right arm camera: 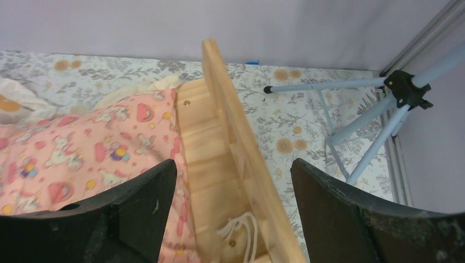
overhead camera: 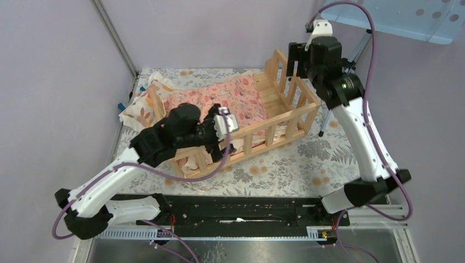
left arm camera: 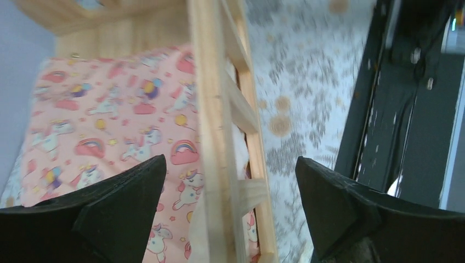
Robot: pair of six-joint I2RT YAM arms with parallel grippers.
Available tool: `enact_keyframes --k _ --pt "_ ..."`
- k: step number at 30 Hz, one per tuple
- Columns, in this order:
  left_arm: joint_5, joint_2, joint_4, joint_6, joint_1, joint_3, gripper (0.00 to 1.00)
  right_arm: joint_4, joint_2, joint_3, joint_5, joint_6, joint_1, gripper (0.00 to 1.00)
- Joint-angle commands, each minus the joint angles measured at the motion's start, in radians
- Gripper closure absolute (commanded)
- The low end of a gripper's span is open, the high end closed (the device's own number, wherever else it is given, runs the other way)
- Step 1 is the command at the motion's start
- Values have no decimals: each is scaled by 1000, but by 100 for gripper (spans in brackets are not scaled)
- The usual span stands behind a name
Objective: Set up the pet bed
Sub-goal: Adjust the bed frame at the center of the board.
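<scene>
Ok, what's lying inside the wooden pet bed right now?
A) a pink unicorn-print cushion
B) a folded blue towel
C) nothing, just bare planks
A: the pink unicorn-print cushion lies inside the rails of the pet bed, covering most of its base.

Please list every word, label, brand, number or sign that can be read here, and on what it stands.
None can be read. The pink cushion in the pet bed carries only unicorn and rainbow pictures, and the table cover only a plant pattern.
</scene>
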Motion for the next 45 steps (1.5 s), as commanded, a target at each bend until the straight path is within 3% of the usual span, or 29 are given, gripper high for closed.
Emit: enact_keyframes --k 1,6,11,13,17,20,22,24,27,32,36,45 --pt "-168 -134 274 -304 -5 4 3 -77 175 165 -190 -43 -108 16" --pt "-466 -165 199 -665 -5 103 18 -183 422 405 -264 -97 -160 17" --pt "-734 -130 -110 -937 -6 242 19 -386 725 807 -273 -130 -178 24" --pt "-829 -113 -252 -1043 -6 281 19 -403 781 877 -265 -128 -183 29" --pt "-932 -84 -492 -1196 -6 324 19 -319 751 732 -257 -124 -193 37" --pt "-986 -75 -581 -1265 -5 301 18 -279 733 660 -271 -118 -204 43" --pt "-1002 -69 -612 -1281 -3 273 18 -286 743 665 -277 -106 -209 56" --pt "-1033 -49 -659 -1311 -4 260 18 -301 752 685 -276 -78 -216 77" --pt "-1066 -12 -723 -1314 -4 261 17 -296 735 677 -250 -27 -221 83" --pt "-1082 -21 -721 -1332 -3 271 16 -302 691 646 -142 69 -221 100" --pt "-1120 -21 -684 -1283 -4 314 14 -327 630 593 40 214 -222 100" --pt "-1130 -2 -497 -1100 -4 406 9 -177 327 214 407 512 -225 100"
